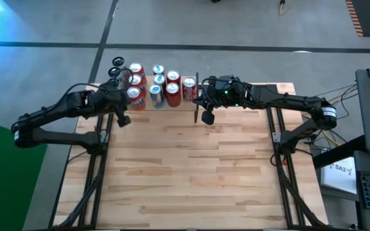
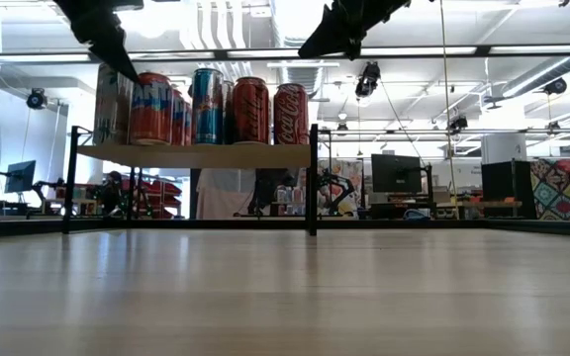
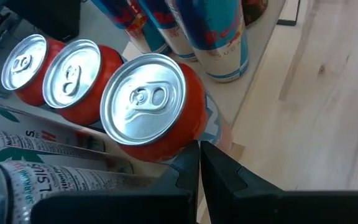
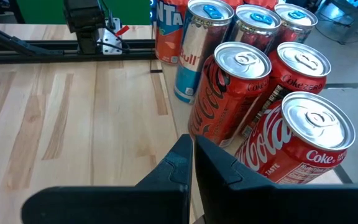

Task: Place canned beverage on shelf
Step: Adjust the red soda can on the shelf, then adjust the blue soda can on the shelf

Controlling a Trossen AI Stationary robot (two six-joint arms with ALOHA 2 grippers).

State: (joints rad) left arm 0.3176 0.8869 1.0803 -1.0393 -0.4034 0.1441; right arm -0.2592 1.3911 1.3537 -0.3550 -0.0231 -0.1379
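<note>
The cans [image 1: 154,85] stand upright together on the shelf [image 2: 196,155] at the far edge of the surface [image 1: 191,167]. My left pincer [image 3: 199,163] hovers beside an orange can [image 3: 151,107], pressed together, seemingly empty. My right pincer [image 4: 193,155] hangs beside the Coca-Cola cans [image 4: 291,130], likewise closed, holding nothing.

One shelf [image 1: 195,96]; roughly ten cans [image 1: 158,86] on it, exact total unclear. Two arms, two grippers: left [image 1: 124,120], right [image 1: 207,118].
</note>
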